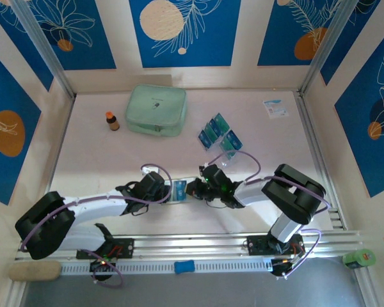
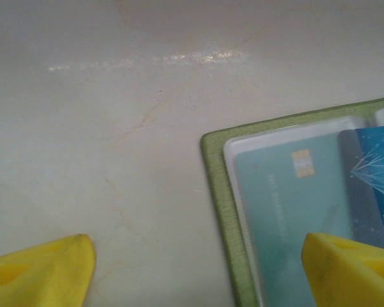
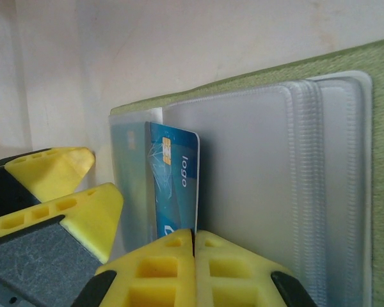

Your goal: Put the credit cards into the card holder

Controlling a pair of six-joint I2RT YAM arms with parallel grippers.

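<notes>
Pale tabletop [image 1: 115, 160], blue walls [image 1: 185, 32]: the open card holder [image 1: 179, 190] lies at 6 o'clock, a blue card [image 3: 176, 185] partway into its clear sleeve [image 3: 243, 192], pinched by the pressed-together right tool [image 3: 193, 256], while the spread left tool [image 2: 198, 268] straddles the holder's 9 o'clock edge. Next, I reckon: push it home, then release.

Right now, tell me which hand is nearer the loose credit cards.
Right. The right hand, pinching a blue card at the card holder's right edge, sits on the near side of the loose credit cards; the left hand, open, is at the left edge, farther off.
</notes>
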